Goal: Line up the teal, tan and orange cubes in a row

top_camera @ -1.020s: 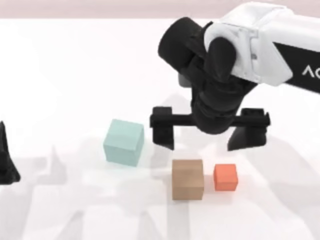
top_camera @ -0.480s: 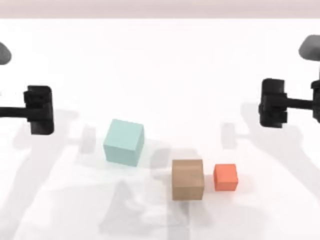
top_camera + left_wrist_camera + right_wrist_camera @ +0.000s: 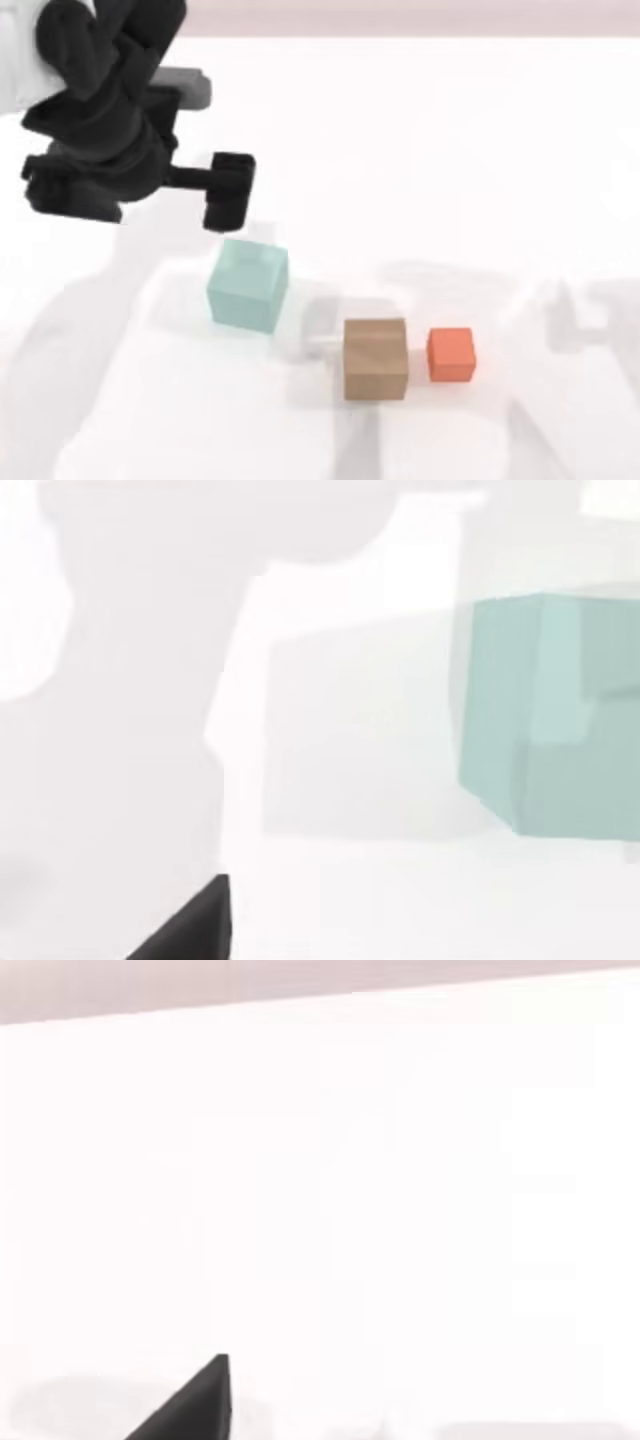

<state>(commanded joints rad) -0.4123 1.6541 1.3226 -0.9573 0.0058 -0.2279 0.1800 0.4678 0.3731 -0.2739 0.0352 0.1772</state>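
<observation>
Top view: teal cube lies left of centre, apart from and behind the tan cube and orange cube, which sit close side by side; the row looks unfinished. Left gripper hovers just behind teal, jaw spread untellable. Left wrist view alone shows teal's side face; the right arm is unseen.

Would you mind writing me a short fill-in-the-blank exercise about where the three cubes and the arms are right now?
1. The cube nearest the left gripper is the ____ cube.
2. The tan cube sits between the teal cube and the ____ cube.
3. In the top view, the ____ arm is out of sight.
4. The smallest of the three cubes is the ____ one.

Missing words: teal; orange; right; orange
</observation>
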